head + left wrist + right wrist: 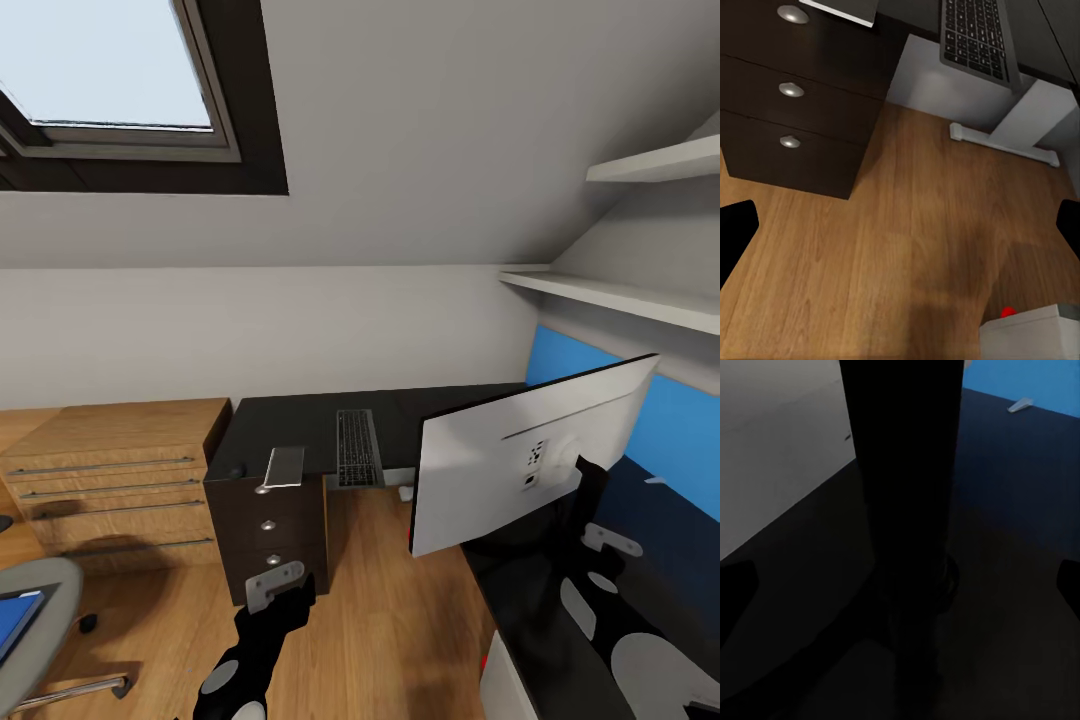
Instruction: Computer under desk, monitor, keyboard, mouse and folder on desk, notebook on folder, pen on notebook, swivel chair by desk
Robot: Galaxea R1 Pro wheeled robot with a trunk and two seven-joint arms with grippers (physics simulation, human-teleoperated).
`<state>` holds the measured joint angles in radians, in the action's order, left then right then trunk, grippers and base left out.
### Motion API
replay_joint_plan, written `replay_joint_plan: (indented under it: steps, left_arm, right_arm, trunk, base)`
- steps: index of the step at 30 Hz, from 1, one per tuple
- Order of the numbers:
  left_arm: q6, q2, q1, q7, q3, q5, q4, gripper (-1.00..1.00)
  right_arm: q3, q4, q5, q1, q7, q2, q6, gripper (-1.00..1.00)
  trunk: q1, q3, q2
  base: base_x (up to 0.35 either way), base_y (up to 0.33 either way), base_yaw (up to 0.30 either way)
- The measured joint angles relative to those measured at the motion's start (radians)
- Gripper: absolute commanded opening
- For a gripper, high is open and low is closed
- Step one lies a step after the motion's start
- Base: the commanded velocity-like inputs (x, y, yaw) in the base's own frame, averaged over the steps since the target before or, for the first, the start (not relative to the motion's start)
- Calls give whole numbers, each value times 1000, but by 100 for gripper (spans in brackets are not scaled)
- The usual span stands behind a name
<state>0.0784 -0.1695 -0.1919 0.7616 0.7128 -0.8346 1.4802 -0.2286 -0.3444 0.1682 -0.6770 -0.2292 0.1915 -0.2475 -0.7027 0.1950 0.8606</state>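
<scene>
From the head camera I see the monitor (520, 460) standing on the right-hand wing of the black worktop (300, 425), its pale back turned toward me and its stand (590, 490) just behind. My right gripper (600, 545) sits right at that stand; in the right wrist view the dark column of the stand (904, 510) rises between the fingertips, which stand wide apart at the frame's edges and are not closed on it.

The keyboard (358, 448) lies on the far wing of the worktop, its near end jutting past the edge. Beside it, a small grey flat piece (284, 466) overhangs the drawer unit (270, 535) with its round silver knobs. The mouse (236, 472) rests near the worktop's left corner.

My left gripper (280, 585) hangs over the wood floor (380, 620) in front of the drawers, fingers spread and holding nothing. The left wrist view shows the knobs (791, 89), the keyboard's end (975, 37) and the white leg's foot (1005, 142).

At lower left, the swivel chair (45, 600) carries the blue folder (15, 620) on its seat, well apart from the worktop. A light-wood chest (110, 480) stands left of the drawers.
</scene>
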Motion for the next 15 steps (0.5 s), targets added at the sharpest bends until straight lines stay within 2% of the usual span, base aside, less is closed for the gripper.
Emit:
replay_joint_plan:
  steps: [15]
  left_arm:
    - [0,-1,0,-1,-1,-2,2,100]
  right_arm:
    - [-1,-10,-1,0,-1,6,-2,100]
  trunk:
    - [-4,3,7]
  base:
    - [0,0,0]
